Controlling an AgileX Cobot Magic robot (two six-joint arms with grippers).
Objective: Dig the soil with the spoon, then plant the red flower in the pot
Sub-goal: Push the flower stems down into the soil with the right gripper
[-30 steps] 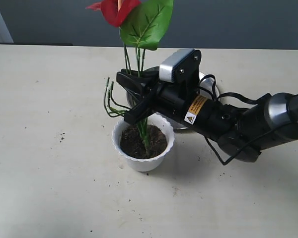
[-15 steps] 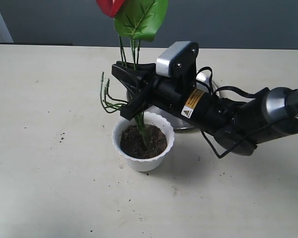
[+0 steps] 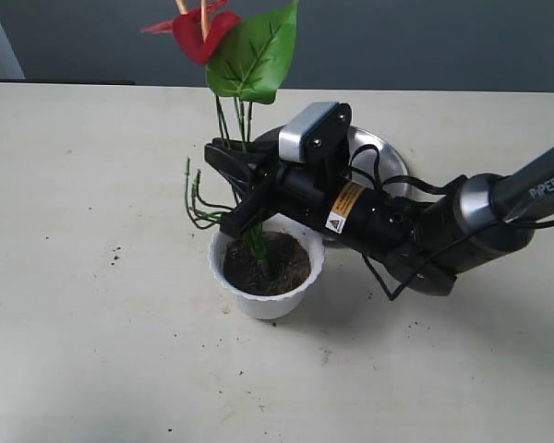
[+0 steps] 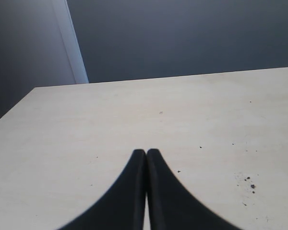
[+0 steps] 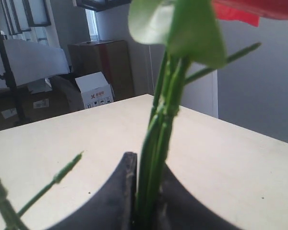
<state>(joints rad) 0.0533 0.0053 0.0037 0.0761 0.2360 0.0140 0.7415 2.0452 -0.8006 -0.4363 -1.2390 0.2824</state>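
Note:
The white scalloped pot [image 3: 267, 295] stands near the table's middle, holding dark soil [image 3: 279, 269]. The red flower [image 3: 200, 32] with its broad green leaf [image 3: 250, 57] rises above it; its green stems [image 3: 257, 242] run down into the soil. My right gripper [image 3: 243, 189] is shut on the stems just above the pot; in the right wrist view the stems [image 5: 153, 158] pass between its fingers [image 5: 122, 191]. My left gripper [image 4: 146, 152] is shut on nothing above bare table, and does not show in the exterior view. The spoon is out of view.
A large round steel plate [image 3: 374, 152] lies behind the right arm, mostly covered by it. Soil crumbs [image 3: 116, 251] dot the table left of the pot and in front of it. Thin side shoots [image 3: 196, 198] stick out left of the stems.
The right gripper has lowered and moved slightly left, carrying the flower down, so the stems sit deeper in the soil and more of the bloom shows in frame.

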